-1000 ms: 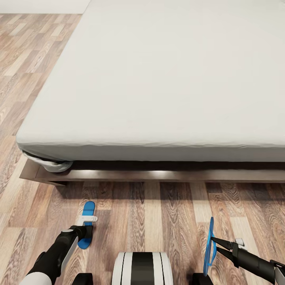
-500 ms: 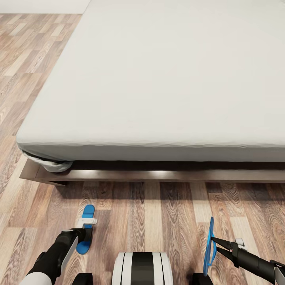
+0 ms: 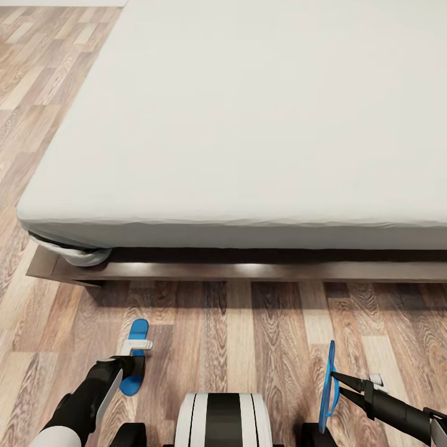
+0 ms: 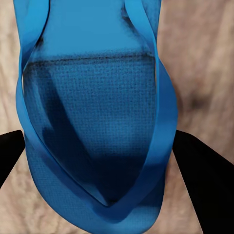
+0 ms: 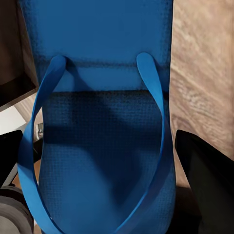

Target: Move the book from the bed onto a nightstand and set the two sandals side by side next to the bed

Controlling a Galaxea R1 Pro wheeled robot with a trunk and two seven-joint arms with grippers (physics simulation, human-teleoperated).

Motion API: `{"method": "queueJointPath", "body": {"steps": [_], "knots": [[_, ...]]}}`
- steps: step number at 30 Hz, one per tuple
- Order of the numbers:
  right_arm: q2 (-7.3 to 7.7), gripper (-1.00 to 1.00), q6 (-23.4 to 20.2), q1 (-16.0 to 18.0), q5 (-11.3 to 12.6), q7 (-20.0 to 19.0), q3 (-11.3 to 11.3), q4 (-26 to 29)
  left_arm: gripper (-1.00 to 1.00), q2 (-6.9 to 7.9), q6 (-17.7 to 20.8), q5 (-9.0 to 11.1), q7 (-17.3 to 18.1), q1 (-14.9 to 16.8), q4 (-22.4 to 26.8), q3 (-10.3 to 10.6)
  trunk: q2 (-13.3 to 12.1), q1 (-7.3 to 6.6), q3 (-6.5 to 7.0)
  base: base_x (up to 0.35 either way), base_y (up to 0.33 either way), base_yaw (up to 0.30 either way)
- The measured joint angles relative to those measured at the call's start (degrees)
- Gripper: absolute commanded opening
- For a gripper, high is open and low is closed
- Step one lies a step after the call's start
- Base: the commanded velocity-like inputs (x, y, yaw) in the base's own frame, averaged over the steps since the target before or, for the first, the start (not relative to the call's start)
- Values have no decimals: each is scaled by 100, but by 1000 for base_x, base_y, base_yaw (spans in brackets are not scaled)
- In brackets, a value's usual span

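Observation:
The bed [image 3: 248,124] has an off-white mattress on a dark brown frame [image 3: 248,271] and spans the upper head view. Above the wood floor before it, my left gripper [image 3: 131,367] points down, shut on the edges of a blue sandal [image 3: 138,328] that faces up flat. The left wrist view has this sandal [image 4: 97,126] between two black fingers [image 4: 202,175]. At the right, my right gripper [image 3: 335,376] is shut on the second blue sandal [image 3: 328,385], held on edge above the floor. It also appears as the strapped sandal [image 5: 97,122] between fingers [image 5: 204,170]. The book and nightstand are out of view.
Brown wood-plank floor [image 3: 248,335] runs between my base [image 3: 222,419] and the bed frame. A crumpled sheet corner [image 3: 81,254] hangs over the frame's left end. More floor stretches along the bed's left side [image 3: 37,93].
The whole head view has shifted, so the camera moved and the bed looks closer. The left gripper and its sandal drew slightly toward my base. The right gripper holds as before.

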State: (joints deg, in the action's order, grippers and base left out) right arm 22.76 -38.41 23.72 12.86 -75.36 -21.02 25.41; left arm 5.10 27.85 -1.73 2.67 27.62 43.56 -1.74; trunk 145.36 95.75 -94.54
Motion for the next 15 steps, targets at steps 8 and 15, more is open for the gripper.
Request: {"method": "queueJointPath", "body": {"steps": [8,15], "knots": [[0,-100,0,0,0,0,0,0,-100,0,-8,1,0,0,-4,-1,0,0,0,0,0,0],[0,-100,0,0,0,0,0,0,-100,0,-9,10,1,0,-4,-5,0,0,0,0,0,0]]}}
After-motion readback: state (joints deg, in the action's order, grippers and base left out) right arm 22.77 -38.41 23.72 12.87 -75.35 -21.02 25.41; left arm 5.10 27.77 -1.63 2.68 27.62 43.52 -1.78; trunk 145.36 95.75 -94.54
